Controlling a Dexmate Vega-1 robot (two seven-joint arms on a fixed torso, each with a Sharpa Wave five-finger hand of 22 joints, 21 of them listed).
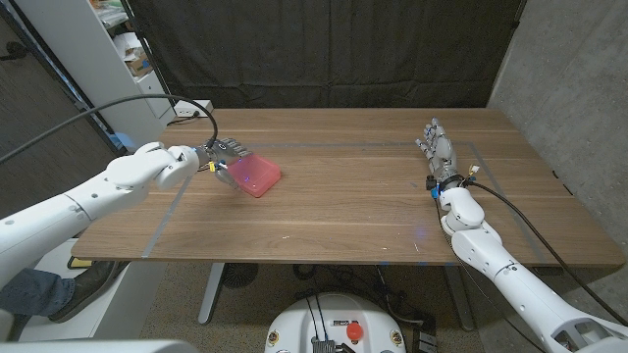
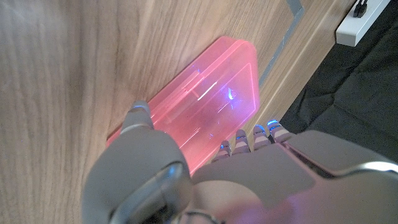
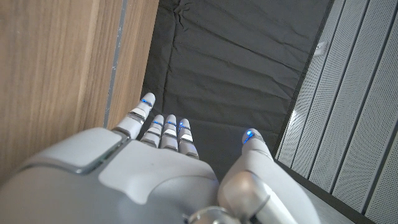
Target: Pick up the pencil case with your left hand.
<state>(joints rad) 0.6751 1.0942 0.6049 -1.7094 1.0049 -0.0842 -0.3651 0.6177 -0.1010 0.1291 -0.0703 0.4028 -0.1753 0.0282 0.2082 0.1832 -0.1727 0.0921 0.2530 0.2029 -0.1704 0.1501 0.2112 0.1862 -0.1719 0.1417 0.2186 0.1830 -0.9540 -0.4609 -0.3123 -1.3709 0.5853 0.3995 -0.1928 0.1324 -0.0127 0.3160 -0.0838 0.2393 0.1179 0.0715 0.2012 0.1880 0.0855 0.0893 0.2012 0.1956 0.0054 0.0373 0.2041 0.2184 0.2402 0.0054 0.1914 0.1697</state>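
The pencil case (image 1: 257,177) is a translucent pink plastic box on the left part of the wooden table (image 1: 343,216). My left hand (image 1: 218,154) is open at its near end. In the left wrist view the thumb is at one long edge of the pencil case (image 2: 211,106) and the fingers of my left hand (image 2: 186,174) are beside the other edge. The case looks tilted in the head view; whether it is off the wood I cannot tell. My right hand (image 1: 437,147) stands far off on the right side, fingers straight and apart, holding nothing; the right wrist view shows my right hand (image 3: 168,168) the same way.
A white power strip (image 1: 186,111) with a black cable lies at the table's back left corner. Grey tape lines (image 1: 167,218) mark a rectangle on the wood. White shelving (image 1: 98,59) stands at the left, a black curtain behind, and a person's shoe (image 1: 88,282) below the table's left edge.
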